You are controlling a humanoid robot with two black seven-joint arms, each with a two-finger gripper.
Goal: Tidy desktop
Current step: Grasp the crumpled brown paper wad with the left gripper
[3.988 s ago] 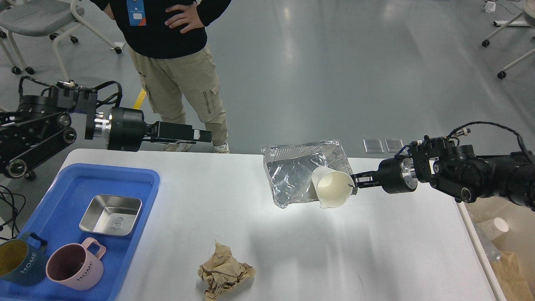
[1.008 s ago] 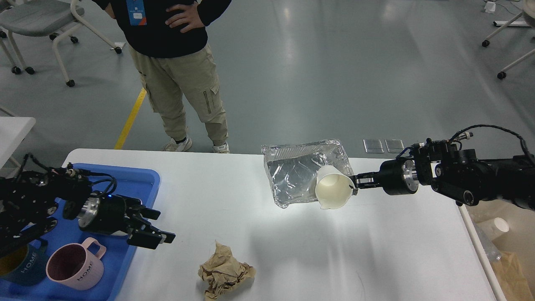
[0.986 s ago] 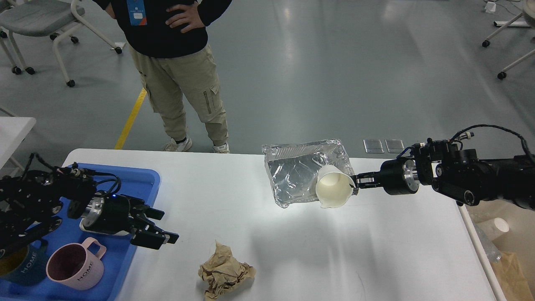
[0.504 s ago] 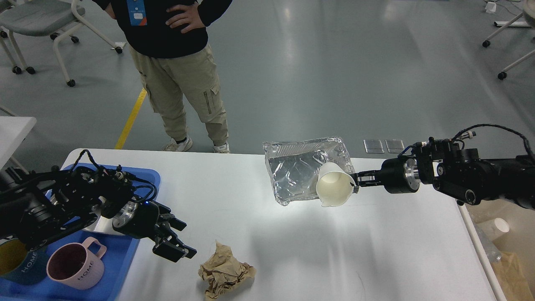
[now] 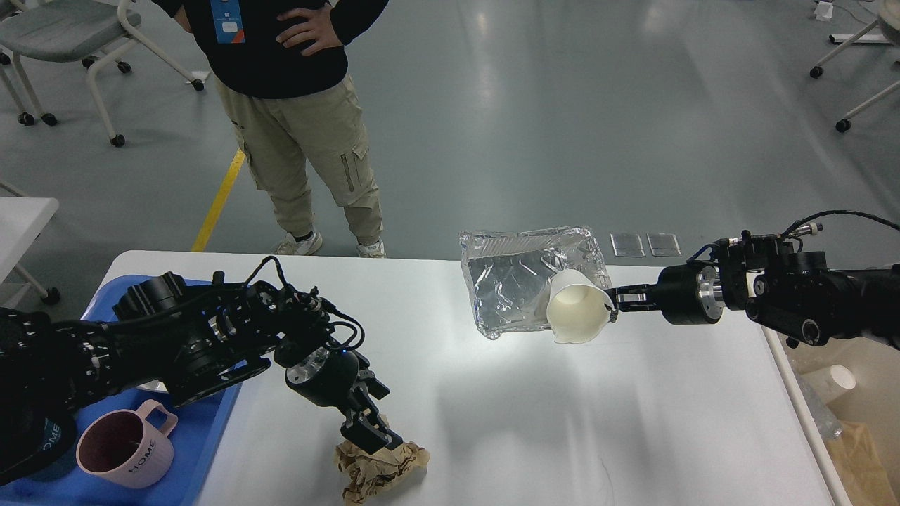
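The white desktop [image 5: 633,422] fills the lower view. A crumpled brown paper ball [image 5: 383,469] lies near its front edge. My left gripper [image 5: 371,414] points down at the ball, open, with its lower finger still above the paper. At the back right, my right gripper [image 5: 614,305] is shut on the rim of a white paper cup [image 5: 578,318] that is tipped on its side, mouth facing me. The cup overlaps a crinkled foil container [image 5: 524,281]. I cannot tell whether the container is gripped too.
A blue tray [image 5: 204,450] at the left holds a pink mug [image 5: 116,450] and a dark mug [image 5: 43,439], half hidden by my left arm. A beige bin [image 5: 844,414] with rubbish stands past the right edge. A person [image 5: 295,105] stands behind the table.
My left arm swung down from above the tray and across to the paper ball. My right gripper drew back to the right, and the cup and foil container moved with it.
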